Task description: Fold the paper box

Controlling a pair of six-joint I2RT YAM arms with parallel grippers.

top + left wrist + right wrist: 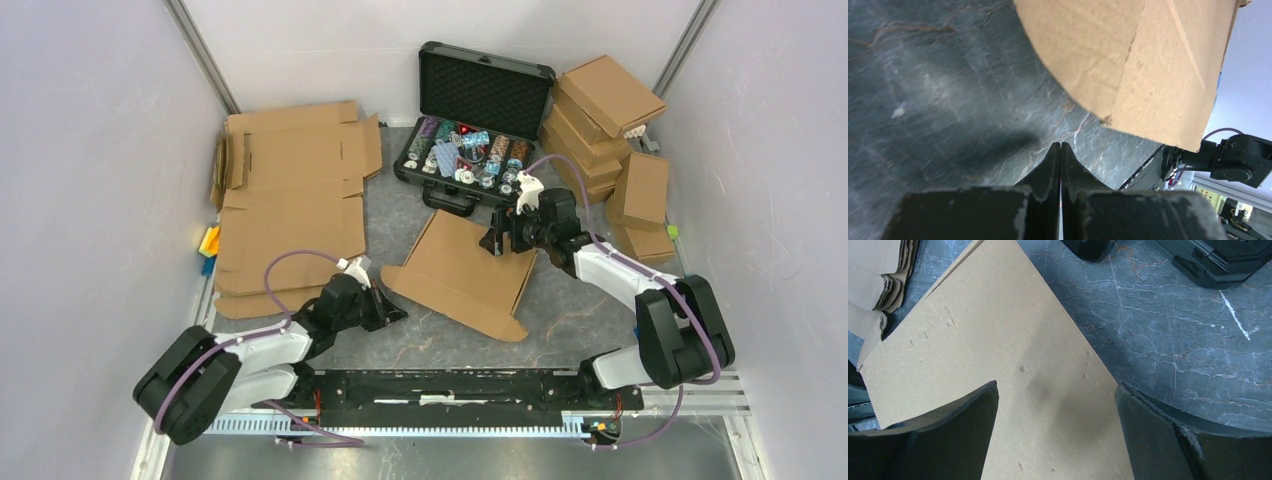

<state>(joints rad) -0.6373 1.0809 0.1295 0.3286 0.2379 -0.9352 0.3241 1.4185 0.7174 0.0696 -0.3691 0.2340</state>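
The paper box (465, 272) is a plain brown cardboard piece lying in the middle of the table, its far panel tilted up. My left gripper (398, 314) sits low on the table just left of the box's near-left rounded flap (1128, 65). It is shut with nothing between its fingers (1060, 146), and the flap hangs just beyond the tips, apart from them. My right gripper (497, 240) is at the box's far-right corner and stands open (1057, 390). The cardboard panel (998, 340) lies under its gap, with the panel's edge running close to the right finger (1158, 435).
An open black case (470, 150) of colourful chips stands just behind the box. Flat cardboard sheets (290, 200) are stacked at the left, folded boxes (605, 110) at the right wall. Small coloured blocks (209, 245) lie by the left wall.
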